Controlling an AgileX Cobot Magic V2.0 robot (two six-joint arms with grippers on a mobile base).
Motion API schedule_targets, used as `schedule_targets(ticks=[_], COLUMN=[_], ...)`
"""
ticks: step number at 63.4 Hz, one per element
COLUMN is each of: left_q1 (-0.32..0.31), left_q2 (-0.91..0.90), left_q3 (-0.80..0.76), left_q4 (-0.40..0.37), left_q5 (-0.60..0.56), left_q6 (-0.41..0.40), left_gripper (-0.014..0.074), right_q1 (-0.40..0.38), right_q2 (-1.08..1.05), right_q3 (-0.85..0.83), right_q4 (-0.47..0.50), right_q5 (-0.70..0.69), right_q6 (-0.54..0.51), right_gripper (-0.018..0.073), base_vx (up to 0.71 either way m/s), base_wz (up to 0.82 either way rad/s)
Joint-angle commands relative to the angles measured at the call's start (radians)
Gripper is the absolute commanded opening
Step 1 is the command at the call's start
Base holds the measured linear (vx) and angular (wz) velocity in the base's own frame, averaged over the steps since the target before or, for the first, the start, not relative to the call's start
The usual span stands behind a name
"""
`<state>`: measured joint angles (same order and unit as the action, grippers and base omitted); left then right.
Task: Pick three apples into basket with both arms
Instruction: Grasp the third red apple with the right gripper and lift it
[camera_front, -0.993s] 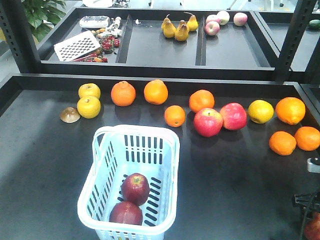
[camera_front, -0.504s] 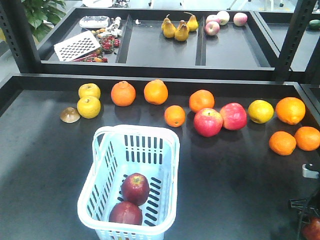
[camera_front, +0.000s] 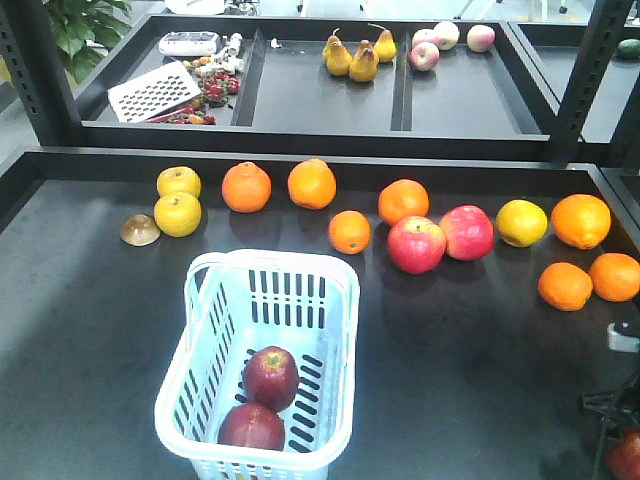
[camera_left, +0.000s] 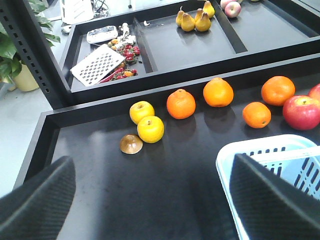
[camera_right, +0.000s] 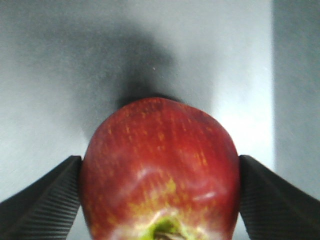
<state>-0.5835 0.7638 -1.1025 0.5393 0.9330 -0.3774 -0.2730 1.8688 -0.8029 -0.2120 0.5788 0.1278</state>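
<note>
Front view: two dark apples (camera_front: 265, 398) lying in the pale blue basket (camera_front: 340, 330), right gripper (camera_front: 622, 455) at the frame's lower right corner clasping a third apple (camera_front: 627, 457). Left wrist view: left gripper (camera_left: 150, 192) spread wide, fingers (camera_left: 37, 200) empty, held high and pointing out across the table. Right wrist view: ribbed fingers (camera_right: 42, 205) clamped against both flanks of the red apple above a grey surface.

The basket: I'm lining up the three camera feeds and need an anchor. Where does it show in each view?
Front-facing view: the basket sits lower centre-left on the black table, two dark red apples inside.
Left wrist view: only its corner shows at the lower right, partly behind a gripper finger.
Right wrist view: not in it.
Shared landmark: the brown half-round object, left of the basket in both.
</note>
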Motion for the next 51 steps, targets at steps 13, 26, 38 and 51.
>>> schedule_targets(ticks=[13,26,38,51], left_q1=[0.000,0.000,0.000,0.000], left_q2=[-0.004,-0.004,-0.004,-0.004], left_q3=[-0.028,-0.028,-0.028,-0.028], left_q4=[0.024,0.024,0.024,0.024], left_q5=[-0.056,-0.056,-0.056,-0.056], left_q6=[-0.013,-0.013,-0.013,-0.013], left_gripper=[0.0588,0.0588,0.0588,0.0588], right_q1=[-0.003,0.021,0.213,0.525], right_q2=[-0.296,-0.514,-0.652,-0.693], right_q3=[-0.029,-0.029,-0.026,-0.026], right_q4=[0.116,0.382,0.505,0.516], right_q5=[0.021,0.073,0.092,0.048], right_q6=[-0.039,-0.257,-0.402,-0.411], right_gripper=[0.0260,0.0260,0.0260,0.0260], base_vx=[0.00,0.00,0.00,0.00], base_wz=[0.00,0.00,0.00,0.00])
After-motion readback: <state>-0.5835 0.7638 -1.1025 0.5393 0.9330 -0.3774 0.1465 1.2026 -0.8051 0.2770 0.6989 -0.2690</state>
